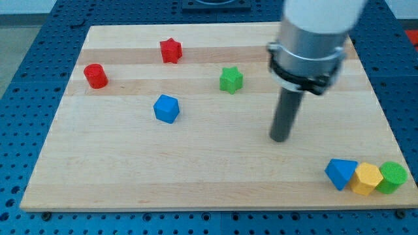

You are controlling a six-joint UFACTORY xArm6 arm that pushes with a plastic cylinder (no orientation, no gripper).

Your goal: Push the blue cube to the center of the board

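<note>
Altogether two red blocks [170, 50], two blue [166, 108], two green [230, 79], one yellow [367, 179].

Wooden table [209, 189] on a blue perforated base [39, 39]. Red star block [170, 50] near the view's top, left of centre. Red cylinder [95, 76] further left, a bit lower, well apart from the star. Green star block [230, 79] near mid-board, upper part. Bottom right corner: blue triangular block [340, 173], yellow block [367, 179], green cylinder [392, 177], in a row, touching or nearly so.

My tip [279, 138] down, rod upright
</note>
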